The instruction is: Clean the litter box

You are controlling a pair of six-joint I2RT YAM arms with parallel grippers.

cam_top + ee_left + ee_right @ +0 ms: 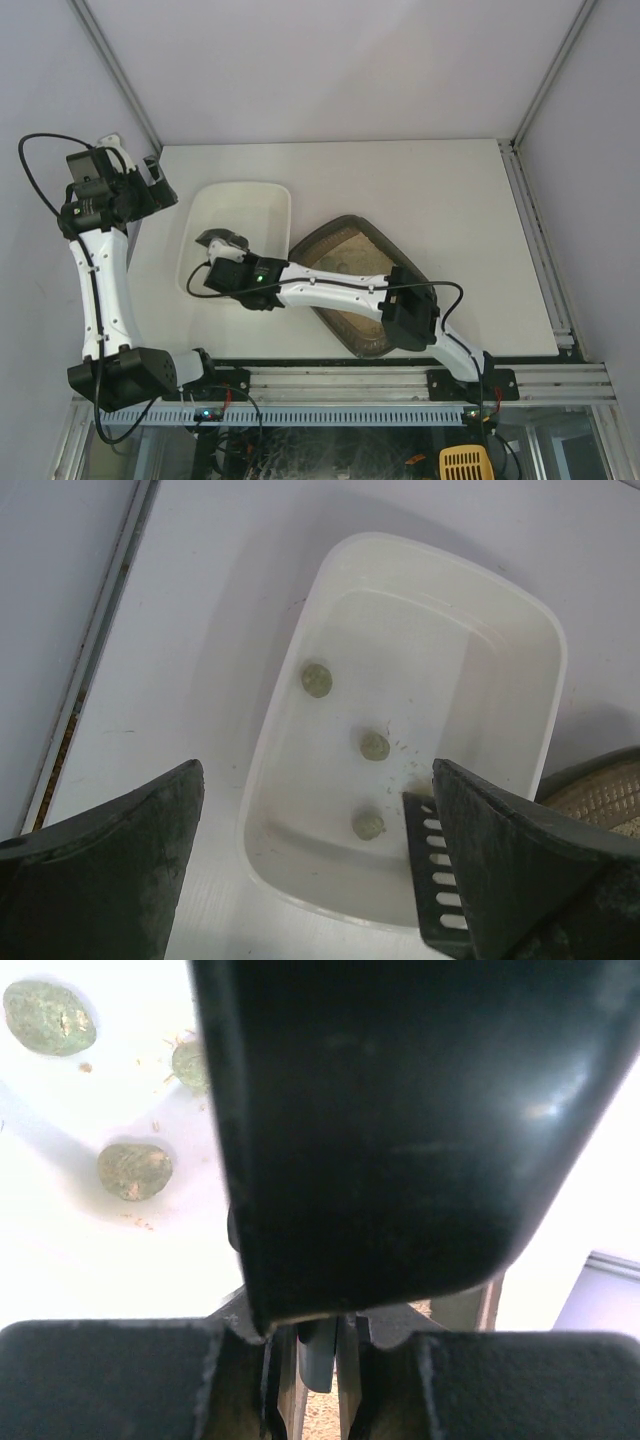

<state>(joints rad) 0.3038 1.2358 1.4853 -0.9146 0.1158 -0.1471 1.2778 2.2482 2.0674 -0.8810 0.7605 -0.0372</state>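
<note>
The dark litter box (345, 250) with beige litter lies at the table's middle, partly under my right arm; its rim shows in the left wrist view (600, 790). My right gripper (228, 262) is shut on the black slotted scoop (221, 240), held over the white tray (275, 195). The scoop fills the right wrist view (400, 1130), and its slotted blade shows in the left wrist view (435, 870). Three greenish clumps (374, 745) lie in the tray. My left gripper (160, 185) is open and empty, up at the tray's far left.
The white tray (440, 570) sits left of the litter box, touching it. Metal frame rails run along the table's right edge (535, 240) and near edge (400, 380). White walls close in the back and sides.
</note>
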